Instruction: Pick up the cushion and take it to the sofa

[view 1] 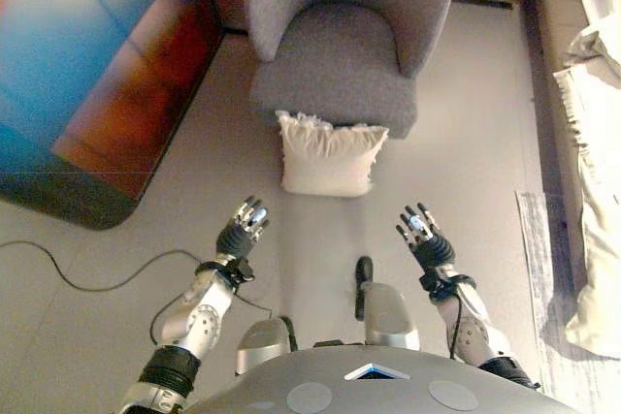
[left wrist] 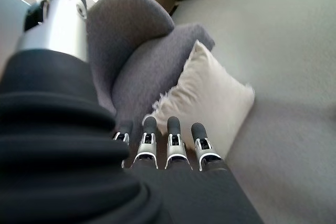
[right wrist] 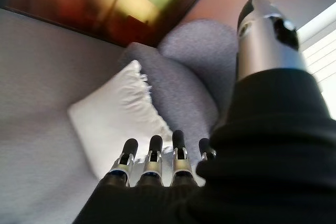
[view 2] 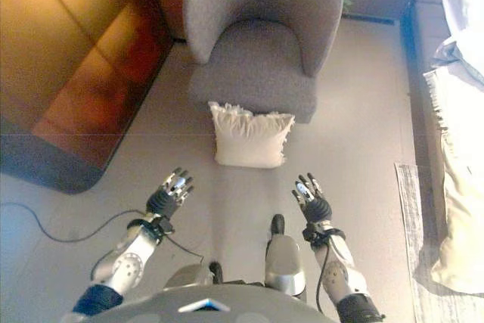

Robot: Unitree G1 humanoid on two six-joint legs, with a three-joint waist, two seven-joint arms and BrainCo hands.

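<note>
Cushion: cream fringed square fabric cushion (view 1: 328, 157) is propped on the floor at 12 o'clock against grey upholstered armchair (view 1: 340, 46) | Hands: left hand (view 1: 243, 228) and right hand (view 1: 423, 237) are held short, fingers spread, nothing gripped | Progress: pickup not begun; carrying to sofa remains.

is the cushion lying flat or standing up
Standing up: the cushion rests on its edge on the floor, leaning against the armchair front.
</note>
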